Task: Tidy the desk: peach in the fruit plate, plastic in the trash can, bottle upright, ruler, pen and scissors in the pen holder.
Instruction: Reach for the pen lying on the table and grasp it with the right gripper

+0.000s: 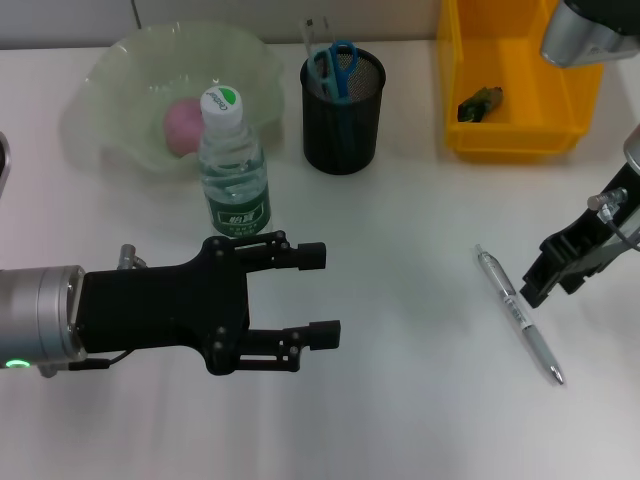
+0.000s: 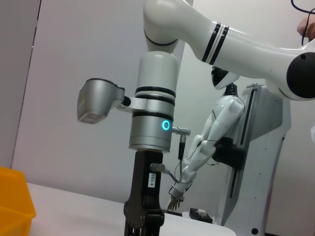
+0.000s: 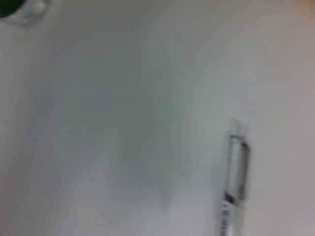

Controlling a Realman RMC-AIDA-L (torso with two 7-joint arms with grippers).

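Although most of the tidying looked finished, one item was plainly left: the pen (image 1: pixel 519 316) lay flat on the white table (image 1: pixel 400 400), well apart from the pen holder (image 1: pixel 343 110). The peach (image 1: pixel 182 126) sat in the fruit plate (image 1: pixel 110 70), the bottle (image 1: pixel 232 168) stood upright just in front of that plate, and the scissors (image 1: pixel 340 66) stood in the holder, with a clear strip beside them that was probably the ruler. A dark scrap, likely the plastic, lay in the yellow bin (image 1: pixel 470 130) serving as trash can.

By my judgement only the pen remained. The right claw (image 1: pixel 545 280) hung just beside the pen's upper half, not visibly touching it; its fingers were partly apart. The left claw (image 1: pixel 318 295) hovered over the table below the bottle, spread wide and holding nothing.

The right wrist view was blurred, showing just the pen and an edge of the bottle. The right arm was cut off at the frame edge.
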